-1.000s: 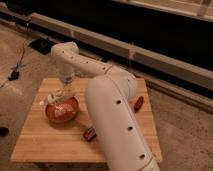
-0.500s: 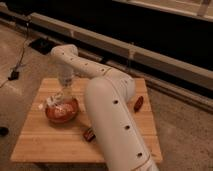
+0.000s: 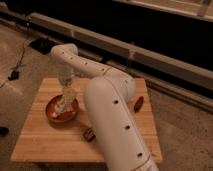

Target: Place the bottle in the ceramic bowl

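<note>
The orange-brown ceramic bowl point(image 3: 52, 116) sits on the left part of the wooden table point(image 3: 45, 145). My gripper point(image 3: 65, 98) hangs from the white arm directly over the bowl. It is partly open above the whitish translucent bottle point(image 3: 61, 105). The bottle tilts down, with its lower end inside the bowl, close to the bottom. The large white arm segment point(image 3: 112, 125) covers the middle of the table.
A small dark-and-orange block point(image 3: 89, 134) lies on the table in front of the bowl. A red oblong object point(image 3: 138, 103) lies near the table's right edge. A long pale rail point(image 3: 150, 52) runs behind the table. A black cable point(image 3: 14, 74) lies on the floor at left.
The gripper has opened wider and stayed over the bowl. The bottle now reaches into the bowl.
</note>
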Robot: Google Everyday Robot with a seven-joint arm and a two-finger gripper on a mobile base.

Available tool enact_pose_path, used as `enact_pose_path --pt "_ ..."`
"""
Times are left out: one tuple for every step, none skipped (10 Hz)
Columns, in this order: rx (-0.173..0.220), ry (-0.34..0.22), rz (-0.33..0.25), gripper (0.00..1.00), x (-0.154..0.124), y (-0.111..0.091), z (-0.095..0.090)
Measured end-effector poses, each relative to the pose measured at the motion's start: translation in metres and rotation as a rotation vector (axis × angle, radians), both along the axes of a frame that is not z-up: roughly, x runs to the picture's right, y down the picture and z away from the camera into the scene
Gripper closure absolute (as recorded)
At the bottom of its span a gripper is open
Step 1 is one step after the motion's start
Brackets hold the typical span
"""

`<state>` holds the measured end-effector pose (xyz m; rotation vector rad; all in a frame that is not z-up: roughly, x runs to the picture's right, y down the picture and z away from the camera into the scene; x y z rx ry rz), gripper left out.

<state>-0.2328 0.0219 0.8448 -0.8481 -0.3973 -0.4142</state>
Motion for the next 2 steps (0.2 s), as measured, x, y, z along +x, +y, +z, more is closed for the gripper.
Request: enact_pose_path --pt "0.001 -0.001 0.001 0.43 -0.001 -0.005 -0.0047" --pt "-0.002 -0.001 -0.003 0.4 -0.0023 -0.005 -0.0074"
